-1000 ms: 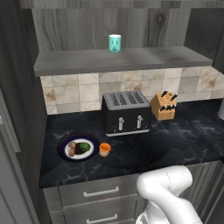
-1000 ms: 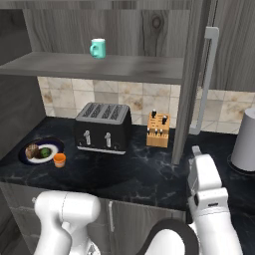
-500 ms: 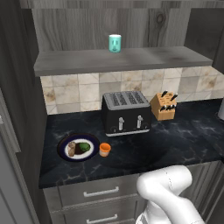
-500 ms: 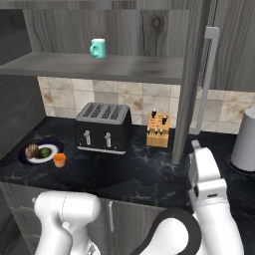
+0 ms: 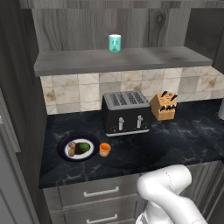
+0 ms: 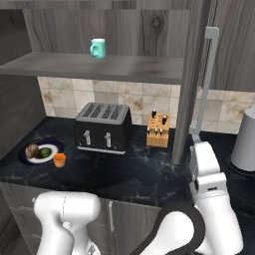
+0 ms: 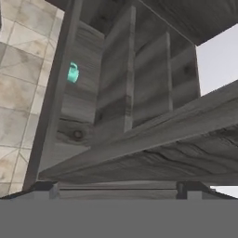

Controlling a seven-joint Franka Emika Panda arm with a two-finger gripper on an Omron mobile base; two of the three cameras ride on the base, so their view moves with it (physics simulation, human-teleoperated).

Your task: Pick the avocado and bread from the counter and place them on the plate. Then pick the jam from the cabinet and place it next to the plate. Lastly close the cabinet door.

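The plate (image 5: 62, 145) lies on the counter (image 5: 175, 142) at the left, with the bread (image 5: 71, 148) and the avocado (image 5: 85, 147) on it. The orange jam (image 5: 104, 149) stands on the counter just right of the plate, also seen as the jam (image 6: 60, 160). The cabinet door (image 6: 191, 84) stands open, edge-on, with its silver handle (image 6: 208, 74) facing right. My gripper (image 6: 197, 142) is raised just below the handle's lower end, close to the door. In the hand view the gripper (image 7: 118, 189) is open, its fingertips (image 7: 46, 188) wide apart, looking up along the door panel (image 7: 153, 135).
A teal cup (image 5: 115, 43) stands on the cabinet shelf (image 5: 87, 63). A black toaster (image 5: 126, 112) and a knife block (image 5: 163, 106) sit at the back of the counter. A white paper towel roll stands at the far right. Grey drawers (image 5: 100, 192) run below.
My hand has risen along the door's right side toward the lower end of the handle. The door, plate, food and jam have not moved.
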